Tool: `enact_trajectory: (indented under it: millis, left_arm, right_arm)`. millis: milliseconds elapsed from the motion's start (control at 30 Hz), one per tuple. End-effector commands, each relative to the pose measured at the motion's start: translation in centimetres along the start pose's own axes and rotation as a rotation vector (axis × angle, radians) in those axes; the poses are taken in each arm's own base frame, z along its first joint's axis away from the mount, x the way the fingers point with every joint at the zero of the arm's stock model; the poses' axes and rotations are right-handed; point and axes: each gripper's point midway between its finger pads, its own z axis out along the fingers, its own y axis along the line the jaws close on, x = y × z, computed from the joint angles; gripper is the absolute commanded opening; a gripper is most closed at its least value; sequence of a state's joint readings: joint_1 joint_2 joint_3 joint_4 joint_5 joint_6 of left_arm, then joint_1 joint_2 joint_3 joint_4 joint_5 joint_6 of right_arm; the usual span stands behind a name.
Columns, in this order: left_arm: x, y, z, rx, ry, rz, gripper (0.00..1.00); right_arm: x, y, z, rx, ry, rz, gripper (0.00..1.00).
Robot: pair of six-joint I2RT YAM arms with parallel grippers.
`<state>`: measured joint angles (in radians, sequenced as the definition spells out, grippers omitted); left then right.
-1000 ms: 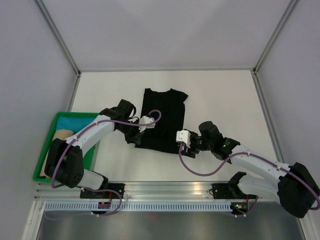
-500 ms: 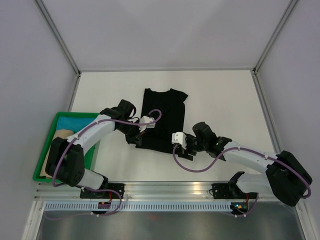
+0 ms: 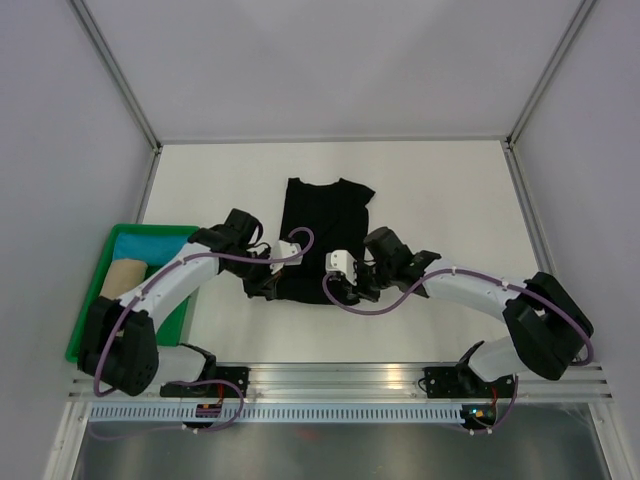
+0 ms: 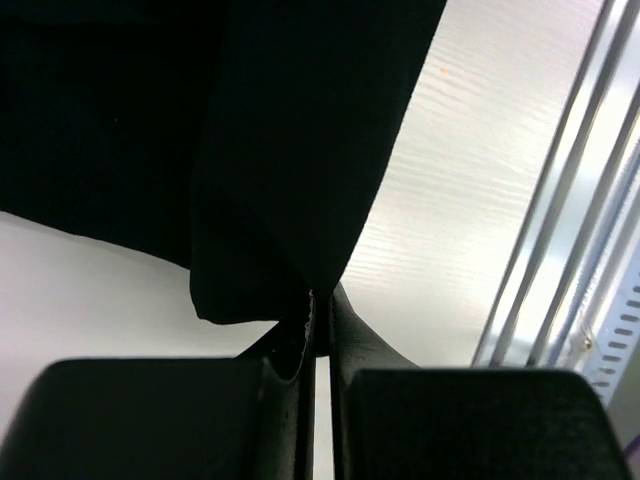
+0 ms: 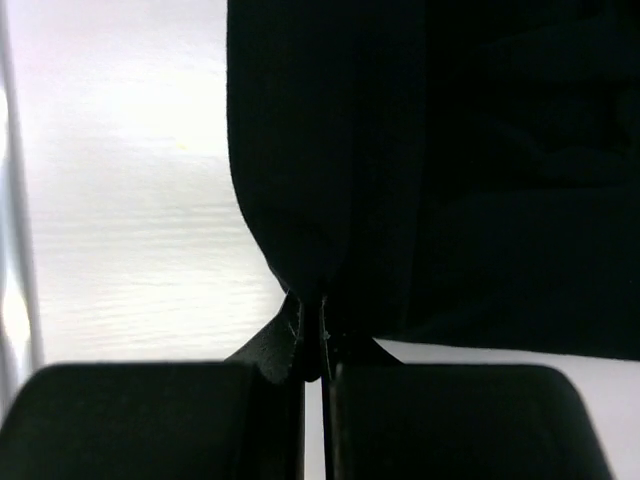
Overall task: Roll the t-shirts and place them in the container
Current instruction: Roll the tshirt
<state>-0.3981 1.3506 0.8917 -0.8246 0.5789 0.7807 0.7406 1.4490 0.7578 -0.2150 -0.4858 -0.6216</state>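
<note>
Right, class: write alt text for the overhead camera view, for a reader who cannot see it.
A robot's left claw and right claw pinch the near corners of a black t-shirt lying flat on a white table. A green bin at left holds turquoise cloth and a tan roll.

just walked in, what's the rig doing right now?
Both arms are on the black t-shirt, spread flat. The left gripper and right gripper are each shut on its near hem, one near each corner. No roll yet. A green bin at left holds a turquoise roll and a tan roll.
</note>
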Motion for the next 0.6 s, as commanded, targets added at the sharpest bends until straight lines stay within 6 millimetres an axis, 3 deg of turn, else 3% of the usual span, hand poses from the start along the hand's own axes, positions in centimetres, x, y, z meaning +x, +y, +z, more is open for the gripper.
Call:
enact_trajectory:
  millis: [0, 67, 100, 200, 400, 567]
  left_arm:
    - [1.2, -2.7, -1.0, 0.042, -0.019, 0.01, 0.02]
    - [2.3, -4.6, -1.3, 0.098, 0.008, -0.022, 0.02]
    - [2.4, -5.0, -1.7, 0.099, 0.002, -0.016, 0.02]
    - [2.8, -5.4, -2.0, 0.114, 0.004, -0.013, 0.02]
    - [1.2, -0.4, -1.2, -0.01, -0.038, -0.073, 0.02]
    - [1.2, 2.8, 0.4, -0.048, -0.006, -0.142, 0.04]
  right_arm:
    - [-4.8, 3.8, -2.0, -0.183, -0.16, 0.103, 0.0]
    - [-5.1, 5.7, -2.5, -0.284, -0.174, 0.153, 0.0]
    - [-4.7, 7.2, -2.6, -0.357, -0.163, 0.203, 0.0]
    - [-2.7, 8.6, -2.1, -0.429, -0.096, 0.322, 0.0]
    - [-0.9, 4.9, -1.7, -0.376, -0.099, 0.504, 0.0]
    - [0.3, 2.3, -1.2, -0.296, -0.098, 0.633, 0.01]
